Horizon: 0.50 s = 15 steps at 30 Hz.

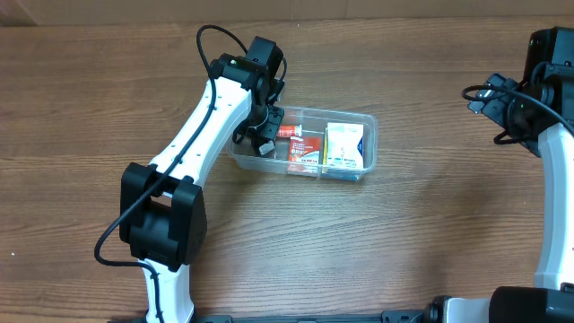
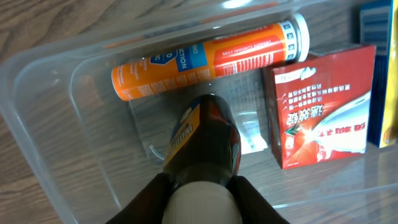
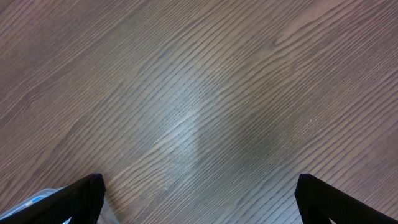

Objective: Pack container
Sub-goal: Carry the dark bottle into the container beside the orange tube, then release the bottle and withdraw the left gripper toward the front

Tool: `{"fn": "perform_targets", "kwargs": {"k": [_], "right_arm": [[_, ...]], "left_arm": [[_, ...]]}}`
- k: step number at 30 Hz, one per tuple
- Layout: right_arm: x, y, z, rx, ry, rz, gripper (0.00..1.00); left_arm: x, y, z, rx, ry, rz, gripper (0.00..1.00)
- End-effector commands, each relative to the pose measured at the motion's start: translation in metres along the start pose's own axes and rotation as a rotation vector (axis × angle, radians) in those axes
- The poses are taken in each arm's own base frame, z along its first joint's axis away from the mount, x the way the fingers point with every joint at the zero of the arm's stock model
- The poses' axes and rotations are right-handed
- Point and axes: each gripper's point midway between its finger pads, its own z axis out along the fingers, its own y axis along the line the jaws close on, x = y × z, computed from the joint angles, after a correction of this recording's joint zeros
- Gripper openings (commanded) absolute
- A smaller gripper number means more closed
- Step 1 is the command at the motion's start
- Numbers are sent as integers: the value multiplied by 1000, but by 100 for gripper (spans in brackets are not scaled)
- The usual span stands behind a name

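The clear, round-cornered plastic container (image 1: 371,126) sits mid-table (image 3: 199,93) on grainy wood; inside are a glossy orange tube (image 2: 205,59), a red cardboard box (image 2: 323,112) and a dark bottle (image 2: 205,140); the left gripper (image 2: 202,183) flanks its pale cap, grip unclear; the right gripper (image 3: 199,186) is spread wide.

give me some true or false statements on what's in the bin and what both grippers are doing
1. The orange tube lies inside the container. True.
2. The red box sits outside the container. False: it is inside, next to the tube.
3. The right gripper is open above bare table. True.
4. Nothing is between the left gripper's fingers. False: a dark bottle is there.
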Motion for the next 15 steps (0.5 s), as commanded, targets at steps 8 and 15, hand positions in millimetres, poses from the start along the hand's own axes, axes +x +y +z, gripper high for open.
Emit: {"fn": "perform_targets", "kwargs": {"k": [8, 15], "right_arm": [[-6, 1, -6, -12, -23, 10, 100], [-6, 1, -6, -12, -23, 10, 100]], "left_arm": [[3, 1, -2, -18, 5, -8, 52], [-19, 6, -32, -55, -85, -10, 100]]}}
